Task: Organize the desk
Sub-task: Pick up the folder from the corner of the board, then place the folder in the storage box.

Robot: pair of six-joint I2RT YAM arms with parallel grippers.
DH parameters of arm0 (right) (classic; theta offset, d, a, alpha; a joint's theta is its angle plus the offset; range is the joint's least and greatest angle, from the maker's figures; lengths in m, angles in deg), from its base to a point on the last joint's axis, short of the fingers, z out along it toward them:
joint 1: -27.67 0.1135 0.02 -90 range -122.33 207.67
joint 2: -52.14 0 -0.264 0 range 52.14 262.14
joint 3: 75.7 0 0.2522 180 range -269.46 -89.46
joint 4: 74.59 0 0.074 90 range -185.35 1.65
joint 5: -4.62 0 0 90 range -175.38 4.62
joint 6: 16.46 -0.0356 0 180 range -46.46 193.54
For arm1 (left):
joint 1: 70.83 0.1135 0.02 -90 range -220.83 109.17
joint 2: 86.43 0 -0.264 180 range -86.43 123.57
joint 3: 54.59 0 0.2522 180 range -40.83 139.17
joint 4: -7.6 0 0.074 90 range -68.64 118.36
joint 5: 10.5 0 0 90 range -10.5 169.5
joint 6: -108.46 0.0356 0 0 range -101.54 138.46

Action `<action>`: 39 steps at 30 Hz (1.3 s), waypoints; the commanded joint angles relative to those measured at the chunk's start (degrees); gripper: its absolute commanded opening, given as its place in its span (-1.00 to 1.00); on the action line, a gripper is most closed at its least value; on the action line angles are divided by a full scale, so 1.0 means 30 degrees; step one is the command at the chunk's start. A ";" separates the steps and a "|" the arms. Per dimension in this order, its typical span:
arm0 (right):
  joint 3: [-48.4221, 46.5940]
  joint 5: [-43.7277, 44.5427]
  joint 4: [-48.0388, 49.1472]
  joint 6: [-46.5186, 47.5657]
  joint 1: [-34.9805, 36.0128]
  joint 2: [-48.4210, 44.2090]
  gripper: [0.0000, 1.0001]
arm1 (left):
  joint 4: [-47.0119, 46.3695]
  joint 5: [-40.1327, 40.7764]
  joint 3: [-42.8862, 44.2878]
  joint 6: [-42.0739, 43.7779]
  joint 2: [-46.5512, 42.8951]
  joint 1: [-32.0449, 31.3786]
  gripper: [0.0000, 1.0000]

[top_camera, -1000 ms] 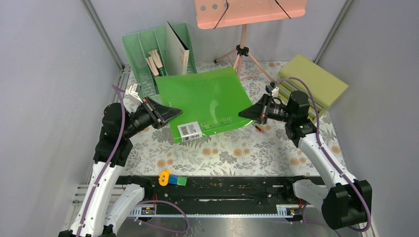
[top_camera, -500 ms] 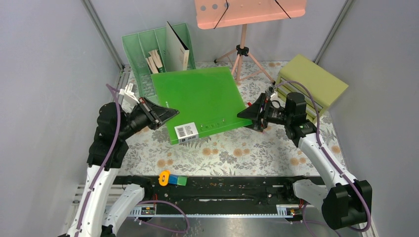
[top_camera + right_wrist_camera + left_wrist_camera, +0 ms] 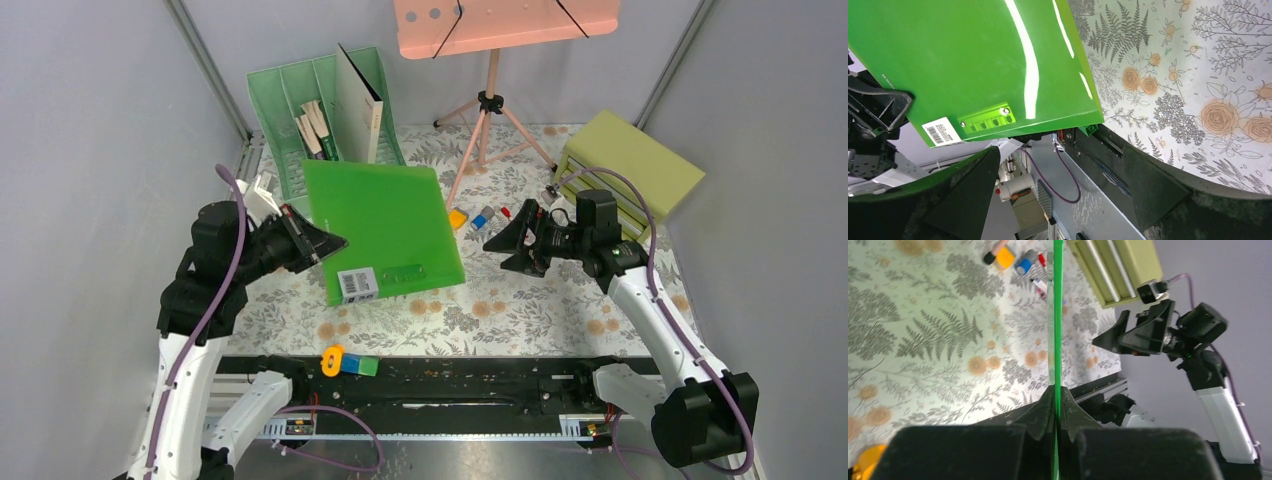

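A glossy green folder (image 3: 385, 228) with a barcode label hangs tilted above the desk (image 3: 520, 310). My left gripper (image 3: 325, 243) is shut on its left edge. In the left wrist view the folder (image 3: 1057, 315) runs edge-on out from between the closed fingers of the left gripper (image 3: 1056, 395). My right gripper (image 3: 503, 243) stands open to the right of the folder, apart from it, with nothing between its fingers. From the right wrist the folder (image 3: 973, 60) fills the upper left, beyond the wide-open right gripper (image 3: 1060, 155) and above the floral desk (image 3: 1198, 75).
A green slotted file rack (image 3: 290, 110) with a white booklet (image 3: 358, 100) stands at the back left. An olive drawer box (image 3: 630, 165) is at the back right, a pink music stand (image 3: 490, 100) between them. Small orange (image 3: 458, 218), blue (image 3: 482, 217) and red (image 3: 506, 212) items lie mid-desk. An orange ring (image 3: 333, 360) sits on the near rail.
The right gripper opened and let go of the folder's right edge. The folder swung left and steeper in the left gripper, uncovering the small items.
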 commanded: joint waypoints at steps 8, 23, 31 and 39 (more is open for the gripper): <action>-0.0652 0.0664 -0.1577 0.1213 0.0098 -0.0249 0.99 | 0.5861 0.2779 0.3343 0.4968 0.1799 -0.0017 -1.00; -0.0668 0.1267 -0.2760 0.1984 0.0098 0.0352 0.99 | 1.0657 0.8616 0.7573 0.7358 0.4730 -0.0216 -1.00; -0.0315 0.1410 -0.2986 0.2101 0.0098 0.0539 0.99 | 1.0664 0.9864 1.0996 0.7152 0.6713 -0.1626 -1.00; -0.0307 0.1616 -0.3618 0.2623 0.0106 0.0713 0.99 | 1.1475 1.1587 1.6221 0.7361 0.9982 -0.3258 -1.00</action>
